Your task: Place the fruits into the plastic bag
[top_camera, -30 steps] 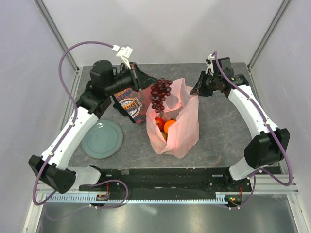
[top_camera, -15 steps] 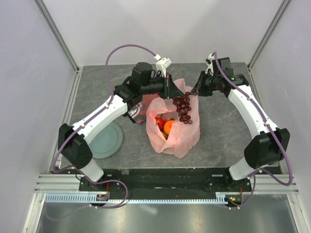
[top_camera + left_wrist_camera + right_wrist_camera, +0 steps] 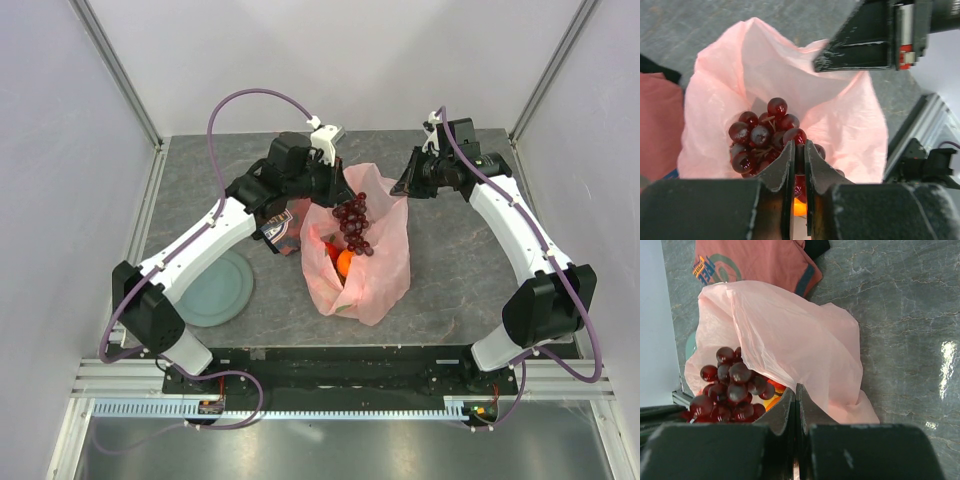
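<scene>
- Top view: my left claw (image 3: 335, 192) hangs the dark purple toy grape bunch (image 3: 353, 222) over the mouth of the thin translucent pink plastic bag (image 3: 385, 268). My right claw (image 3: 405, 186) pinches the bag's far rim. An orange ball fruit (image 3: 344, 262) lies inside.
- Left wrist: my jaws are nearly closed on the bunch. I judge it best to lower the bunch into the mouth before releasing. The exact grip point is hidden.
- Right wrist: my jaws are shut on the bag film, holding the mouth open. The fruits beneath the bunch are mostly hidden.

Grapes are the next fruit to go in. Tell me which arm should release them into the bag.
Left. The left gripper holds the grapes over the open mouth of the plastic bag; the right gripper pinches the bag's rim.
</scene>
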`<state>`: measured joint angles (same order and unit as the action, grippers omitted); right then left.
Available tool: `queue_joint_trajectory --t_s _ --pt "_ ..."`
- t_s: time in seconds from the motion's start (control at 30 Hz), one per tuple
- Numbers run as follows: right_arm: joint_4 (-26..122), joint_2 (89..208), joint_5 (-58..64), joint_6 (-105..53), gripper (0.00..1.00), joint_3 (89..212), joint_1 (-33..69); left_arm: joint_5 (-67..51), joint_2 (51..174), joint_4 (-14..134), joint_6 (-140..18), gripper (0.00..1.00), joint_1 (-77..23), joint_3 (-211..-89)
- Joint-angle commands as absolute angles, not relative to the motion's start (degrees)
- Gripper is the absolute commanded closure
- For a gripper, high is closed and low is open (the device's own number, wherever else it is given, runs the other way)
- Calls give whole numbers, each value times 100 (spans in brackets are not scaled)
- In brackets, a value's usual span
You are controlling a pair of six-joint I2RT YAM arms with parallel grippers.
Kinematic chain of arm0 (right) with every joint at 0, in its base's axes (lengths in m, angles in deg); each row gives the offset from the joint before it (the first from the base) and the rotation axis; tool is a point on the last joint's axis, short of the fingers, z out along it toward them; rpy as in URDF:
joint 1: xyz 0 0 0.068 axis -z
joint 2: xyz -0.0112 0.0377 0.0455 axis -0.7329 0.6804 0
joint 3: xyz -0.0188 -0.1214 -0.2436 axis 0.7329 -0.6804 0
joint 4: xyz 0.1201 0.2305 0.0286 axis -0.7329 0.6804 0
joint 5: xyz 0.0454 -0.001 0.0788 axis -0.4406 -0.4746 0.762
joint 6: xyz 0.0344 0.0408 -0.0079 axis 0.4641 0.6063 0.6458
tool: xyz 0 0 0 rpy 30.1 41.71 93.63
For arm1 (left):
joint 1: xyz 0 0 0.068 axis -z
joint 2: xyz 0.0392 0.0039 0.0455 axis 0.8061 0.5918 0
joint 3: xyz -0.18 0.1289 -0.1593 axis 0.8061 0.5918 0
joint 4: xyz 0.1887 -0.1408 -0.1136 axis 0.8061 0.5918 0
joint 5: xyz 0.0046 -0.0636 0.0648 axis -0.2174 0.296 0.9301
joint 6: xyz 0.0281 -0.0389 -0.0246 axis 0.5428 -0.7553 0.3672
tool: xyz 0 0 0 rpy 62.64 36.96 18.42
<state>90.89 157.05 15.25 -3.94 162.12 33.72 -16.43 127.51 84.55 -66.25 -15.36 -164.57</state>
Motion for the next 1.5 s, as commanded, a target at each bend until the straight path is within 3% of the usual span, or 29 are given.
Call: queue_joint_trajectory --t_s 0.0,0.47,0.77,0.97,1.2,1.3,1.47 --pt "8926 15662 1492 -336 96 16334 3333 -1062 12545 8457 -6270 94 -1530 -16449" --pt "8918 15583 1466 -336 97 16264 3333 -69 13124 8932 -5506 96 -916 -16756" --pt "8918 15556 1457 -345 97 16220 3333 -903 13284 8976 -5497 94 -555 -16748" --pt "8918 15591 1475 -344 96 16237 3342 -940 13319 9037 -5452 78 -484 -16449" --pt "8944 15600 1483 -362 96 16246 3342 -754 13284 9125 -5426 33 -476 -16676" --pt "8953 15618 1492 -371 96 16290 3342 -702 13187 9117 -5426 24 -467 -16826" --pt "8971 15670 1483 -388 96 16351 3333 -500 12959 9029 -5295 19 -397 -16897"
